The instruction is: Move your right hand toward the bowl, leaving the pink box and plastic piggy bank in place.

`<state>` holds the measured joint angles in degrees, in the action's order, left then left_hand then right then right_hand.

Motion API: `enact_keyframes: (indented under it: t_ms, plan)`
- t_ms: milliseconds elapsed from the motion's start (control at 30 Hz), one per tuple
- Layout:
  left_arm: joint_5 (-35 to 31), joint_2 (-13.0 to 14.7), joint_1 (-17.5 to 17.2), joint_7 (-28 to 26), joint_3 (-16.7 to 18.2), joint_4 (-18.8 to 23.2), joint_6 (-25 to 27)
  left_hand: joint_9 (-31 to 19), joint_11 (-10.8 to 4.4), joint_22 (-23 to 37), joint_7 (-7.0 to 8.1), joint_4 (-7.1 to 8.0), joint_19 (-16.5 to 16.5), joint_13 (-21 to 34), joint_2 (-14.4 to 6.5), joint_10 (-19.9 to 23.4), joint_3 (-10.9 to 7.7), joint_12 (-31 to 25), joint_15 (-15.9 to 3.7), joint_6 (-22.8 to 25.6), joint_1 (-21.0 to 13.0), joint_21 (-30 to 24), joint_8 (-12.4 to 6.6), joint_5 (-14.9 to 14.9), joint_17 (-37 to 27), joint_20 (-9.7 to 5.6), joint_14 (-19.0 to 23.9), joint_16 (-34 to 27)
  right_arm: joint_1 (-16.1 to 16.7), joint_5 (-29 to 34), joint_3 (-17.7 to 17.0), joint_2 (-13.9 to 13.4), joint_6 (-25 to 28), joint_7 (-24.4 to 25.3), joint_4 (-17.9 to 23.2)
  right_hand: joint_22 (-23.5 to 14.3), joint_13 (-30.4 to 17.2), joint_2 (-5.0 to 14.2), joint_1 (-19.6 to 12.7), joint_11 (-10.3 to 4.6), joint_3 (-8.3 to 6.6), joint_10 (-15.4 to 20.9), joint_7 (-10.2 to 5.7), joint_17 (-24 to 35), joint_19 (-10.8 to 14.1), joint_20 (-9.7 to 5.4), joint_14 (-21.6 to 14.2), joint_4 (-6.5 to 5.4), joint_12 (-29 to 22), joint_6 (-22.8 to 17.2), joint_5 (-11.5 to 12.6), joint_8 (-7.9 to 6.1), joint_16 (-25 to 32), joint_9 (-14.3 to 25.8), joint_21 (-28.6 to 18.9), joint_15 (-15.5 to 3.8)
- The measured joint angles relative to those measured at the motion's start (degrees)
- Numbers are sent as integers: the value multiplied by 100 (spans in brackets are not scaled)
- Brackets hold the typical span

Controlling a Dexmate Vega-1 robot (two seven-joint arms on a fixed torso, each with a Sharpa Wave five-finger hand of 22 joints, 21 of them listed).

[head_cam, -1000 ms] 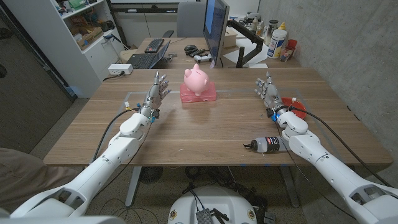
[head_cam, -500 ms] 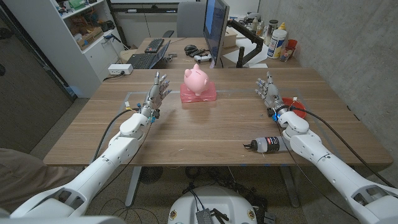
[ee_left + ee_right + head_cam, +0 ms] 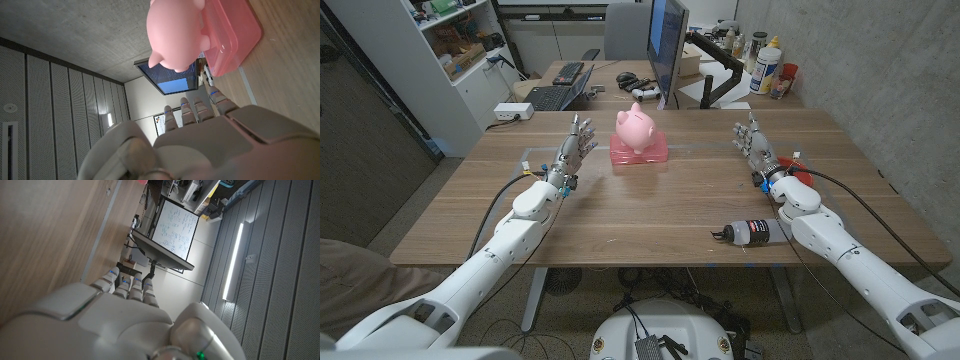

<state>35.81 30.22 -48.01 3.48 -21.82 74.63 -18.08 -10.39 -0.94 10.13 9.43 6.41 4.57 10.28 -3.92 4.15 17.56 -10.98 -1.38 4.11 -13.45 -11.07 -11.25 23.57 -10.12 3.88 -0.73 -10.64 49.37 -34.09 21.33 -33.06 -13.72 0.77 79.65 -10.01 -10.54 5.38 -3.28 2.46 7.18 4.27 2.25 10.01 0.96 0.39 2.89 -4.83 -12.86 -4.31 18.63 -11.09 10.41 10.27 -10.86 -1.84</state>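
Right hand raised above the table's right half, fingers extended and apart, holding nothing. Red bowl just beside and behind the right wrist — mostly hidden by the forearm in the head view, only a red sliver showing. Judged early in the approach: no contact with the bowl yet.

Plastic piggy bank sitting on top of the pink box, far-centre of the wooden table, well apart from the right hand. Left hand upright near the box's left side, fingers spread, empty; from the left wrist view the piggy bank and box lie close ahead of its fingertips.

Risks from here, as judgement:
- Bowl tucked behind the wrist — a turn toward it could knock or push it with the forearm rather than meet it with the fingers.
- Clear plastic bottle with a black label lying near the table's front edge, next to the right forearm; an elbow sweep or a drag from the black cable along the arm could roll it off.
- Any left-hand drift inward could nudge the box and topple the piggy bank.
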Motion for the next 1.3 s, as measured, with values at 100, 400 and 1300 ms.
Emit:
enact_keyframes:
  t_ms: [100, 400, 1300]
  plan:
    - [0, -12, 12, 23, -2, -34, -24, 0, -23, 0, 0, -18, -30, 0, 34, -23, 18, 0, -26, 0, -34, 0, 0, 0, 0, -108, -26, 0, 15, 78, 12, -50, 57, 70, 81, 0, 0, 0, 0, -12, 0, -55, 0, 0, -31, -31, 41, 0, 0, 0, -1, 0, -28, 0, 0, -22]
    - [43, -78, 78, 161, -2, -203, -147, 0, -62, -27, -21, -64, -29, 0, 151, 0, 64, 0, -68, 21, -91, 0, 0, 0, 0, -440, -112, 27, 76, 352, 56, -260, 288, 301, 396, 0, 0, 0, 0, -10, 0, -113, -9, 0, -104, 43, 181, 0, 46, 75, -3, 35, -28, 0, 0, -18]
    - [182, -185, 245, 482, 15, -565, -316, -1, -163, -26, -62, -88, -29, -1, 203, -19, 39, 0, -66, 61, -144, 0, 0, 40, -2, -439, -168, 27, 308, 1113, 76, -823, 1030, 947, 1388, 1, 1, 0, 0, -21, -17, -184, -20, -1, -185, 43, 246, -16, 89, 146, -3, 35, -28, -1, 26, -21]
